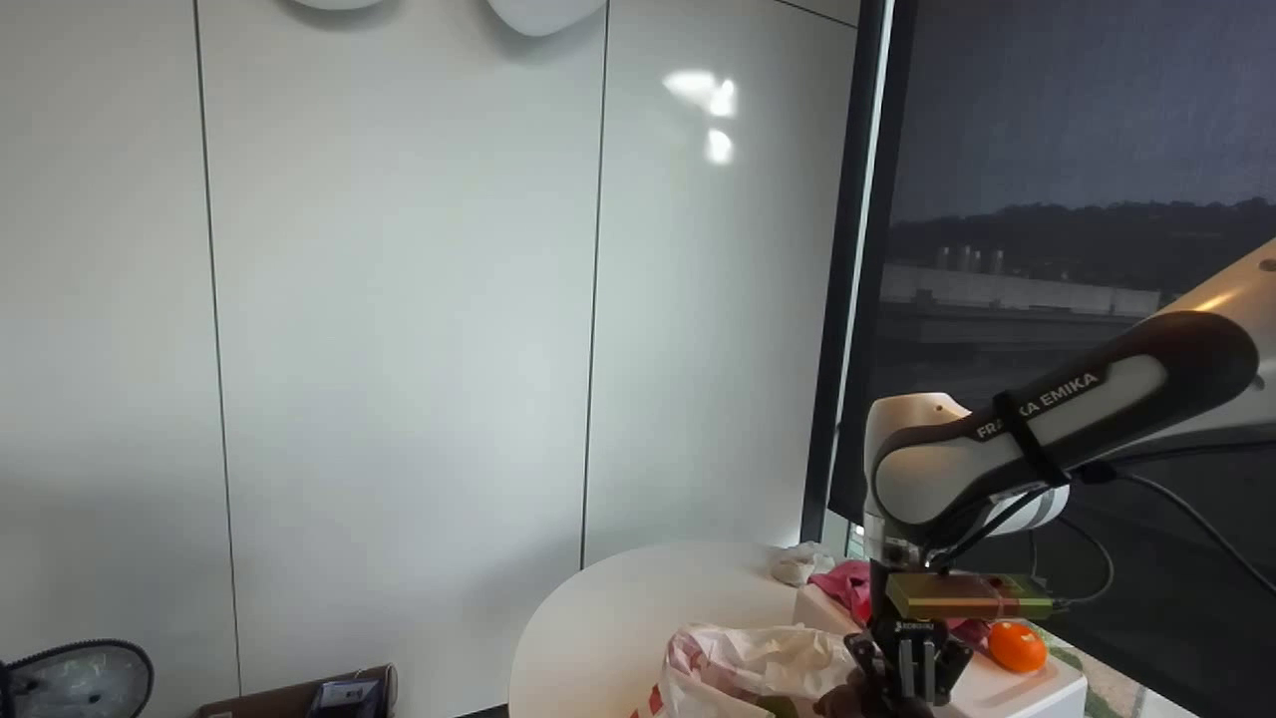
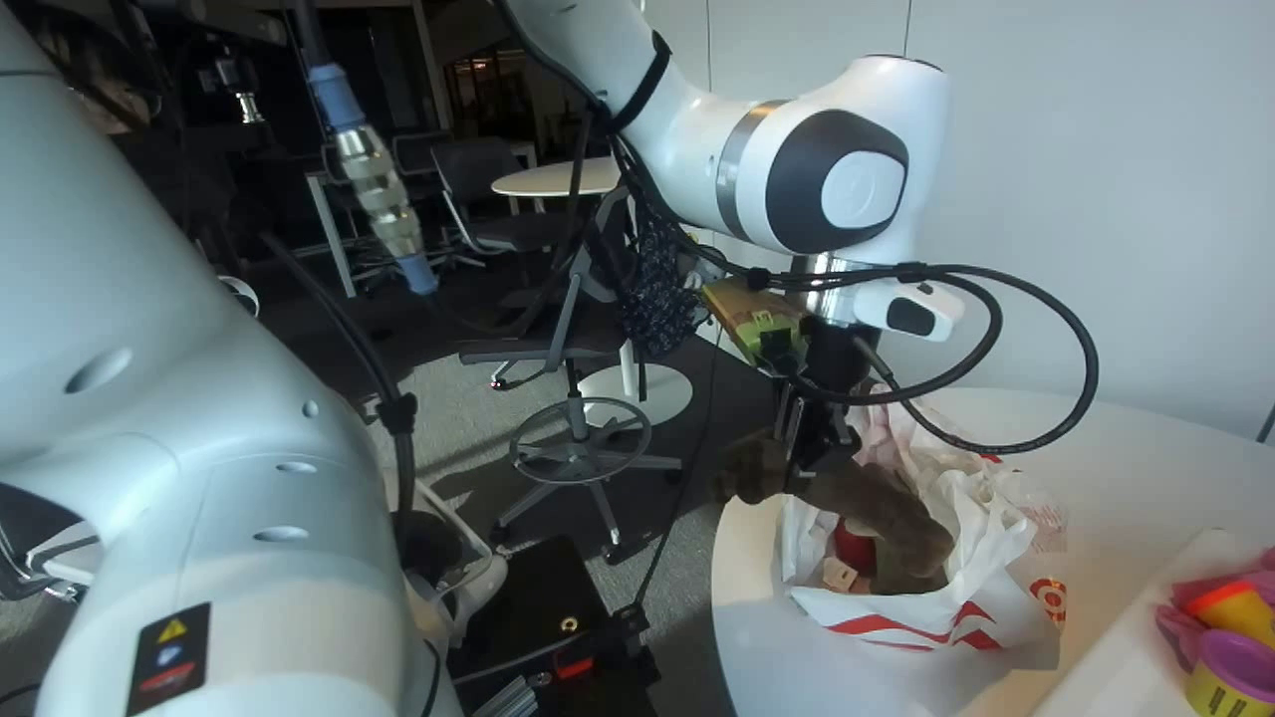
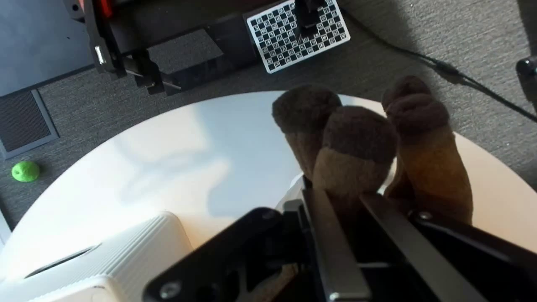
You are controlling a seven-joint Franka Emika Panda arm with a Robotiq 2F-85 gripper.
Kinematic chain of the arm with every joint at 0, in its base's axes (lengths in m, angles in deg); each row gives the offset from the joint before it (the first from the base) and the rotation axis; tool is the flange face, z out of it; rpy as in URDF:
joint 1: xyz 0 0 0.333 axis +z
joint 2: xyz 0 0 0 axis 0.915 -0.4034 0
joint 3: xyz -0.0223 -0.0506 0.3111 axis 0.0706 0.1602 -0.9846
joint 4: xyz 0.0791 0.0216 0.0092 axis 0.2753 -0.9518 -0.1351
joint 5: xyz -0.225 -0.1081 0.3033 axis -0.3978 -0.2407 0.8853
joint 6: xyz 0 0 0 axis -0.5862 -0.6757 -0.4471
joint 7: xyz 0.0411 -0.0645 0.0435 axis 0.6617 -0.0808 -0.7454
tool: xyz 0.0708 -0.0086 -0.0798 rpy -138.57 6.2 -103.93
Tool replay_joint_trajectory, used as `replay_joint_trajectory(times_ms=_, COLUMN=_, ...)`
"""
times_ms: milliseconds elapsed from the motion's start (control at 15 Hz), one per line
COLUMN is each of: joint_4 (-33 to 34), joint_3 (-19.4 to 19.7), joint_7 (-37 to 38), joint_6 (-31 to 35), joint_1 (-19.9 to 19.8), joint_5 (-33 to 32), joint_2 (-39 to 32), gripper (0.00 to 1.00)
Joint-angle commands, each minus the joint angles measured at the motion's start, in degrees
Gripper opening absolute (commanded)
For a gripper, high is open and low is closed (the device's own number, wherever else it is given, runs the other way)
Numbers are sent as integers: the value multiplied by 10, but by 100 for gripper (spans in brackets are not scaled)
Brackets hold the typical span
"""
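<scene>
Gripper with fingers pinching a brown plush toy, part of its soft body between the metal-faced surfaces. Beyond the fingertips, in the wrist view: stubby limbs with darker, rounded ends. Position of the toy: at the open mouth of a white plastic bag with red markings, with one end out past the bag's edge and the other drooping over the opening in an exterior view; contact with the rim not clear. Within the bag, below the toy: a red object and a small pale block, both partly hidden. Beneath the bag: a round white table. Beside the bag, on the same table: a white box, bearing a pink cloth and an orange ball-like object; also at the box, a yellow tub with a purple lid. Near the box, toward the wall: a crumpled pale bundle. On the grey floor, in the wrist view: a green round object and a checkerboard panel, well apart.
</scene>
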State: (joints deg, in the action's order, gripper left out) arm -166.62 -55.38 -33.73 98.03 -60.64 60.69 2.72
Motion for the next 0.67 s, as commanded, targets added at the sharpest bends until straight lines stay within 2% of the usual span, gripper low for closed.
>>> replay_joint_trajectory(times_ms=0, joint_4=52, joint_3=-4, joint_7=-80, joint_6=-66, joint_1=11, joint_5=58, joint_2=-65, gripper=6)
replay_joint_trajectory(times_ms=133, joint_4=78, joint_3=-4, joint_7=-118, joint_6=-96, joint_1=13, joint_5=81, joint_2=-95, gripper=7)
replay_joint_trajectory(times_ms=200, joint_4=85, joint_3=-12, joint_7=-81, joint_6=-75, joint_1=9, joint_5=41, joint_2=-106, gripper=7)
replay_joint_trajectory(times_ms=267, joint_4=106, joint_3=-8, joint_7=-91, joint_6=-91, joint_1=8, joint_5=48, joint_2=-122, gripper=5)
replay_joint_trajectory(times_ms=600, joint_4=197, joint_3=14, joint_7=-158, joint_6=-153, joint_1=-16, joint_5=163, joint_2=-208, gripper=6)
